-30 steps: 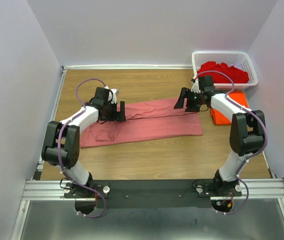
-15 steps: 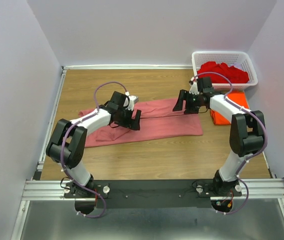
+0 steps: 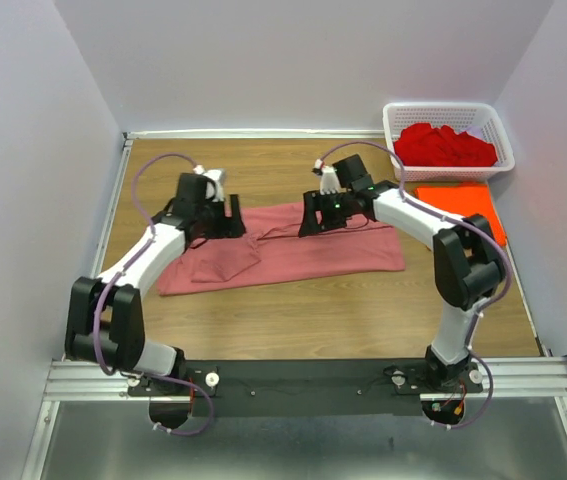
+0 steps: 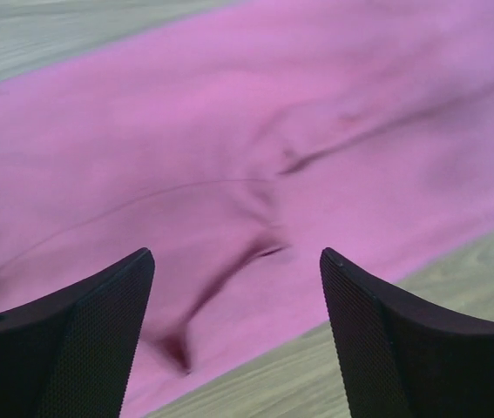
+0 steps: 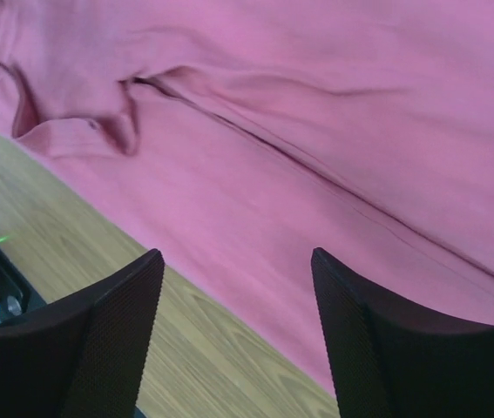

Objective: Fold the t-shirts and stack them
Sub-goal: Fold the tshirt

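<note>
You have one pink tee spread mid-tabletop, one orange tee right, and red tees, uncountable, heaped in the far-right basket. Your left fingers and right fingers gape wide, empty, over the pink tee.

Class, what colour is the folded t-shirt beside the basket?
The folded t-shirt is bright orange; top external view.
</note>
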Robot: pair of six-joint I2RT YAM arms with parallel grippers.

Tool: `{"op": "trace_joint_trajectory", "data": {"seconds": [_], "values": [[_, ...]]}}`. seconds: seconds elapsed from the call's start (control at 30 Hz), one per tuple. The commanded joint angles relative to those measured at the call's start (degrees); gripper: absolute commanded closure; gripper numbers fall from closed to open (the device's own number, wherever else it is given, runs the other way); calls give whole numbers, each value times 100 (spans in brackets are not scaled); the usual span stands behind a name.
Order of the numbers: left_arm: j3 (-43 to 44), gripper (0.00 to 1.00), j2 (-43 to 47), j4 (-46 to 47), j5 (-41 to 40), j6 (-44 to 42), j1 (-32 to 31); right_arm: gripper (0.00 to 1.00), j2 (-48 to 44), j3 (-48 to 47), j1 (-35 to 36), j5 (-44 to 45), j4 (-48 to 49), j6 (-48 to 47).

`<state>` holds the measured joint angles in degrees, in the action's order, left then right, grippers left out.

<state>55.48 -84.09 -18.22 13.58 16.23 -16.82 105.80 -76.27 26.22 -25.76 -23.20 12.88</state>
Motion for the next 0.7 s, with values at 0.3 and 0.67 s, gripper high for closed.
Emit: {"op": "trace_joint_trajectory", "data": {"seconds": [0.3, 0.67], "values": [[-1663, 25, 1167, -42, -778, 1444, 1137, 39, 1206, -1100, 797, -939, 131, -383], [-1611, 26, 1633, -226, -1815, 1524, 1154, 53, 1874, -1804, 1061, -1300, 351, -427]]}}
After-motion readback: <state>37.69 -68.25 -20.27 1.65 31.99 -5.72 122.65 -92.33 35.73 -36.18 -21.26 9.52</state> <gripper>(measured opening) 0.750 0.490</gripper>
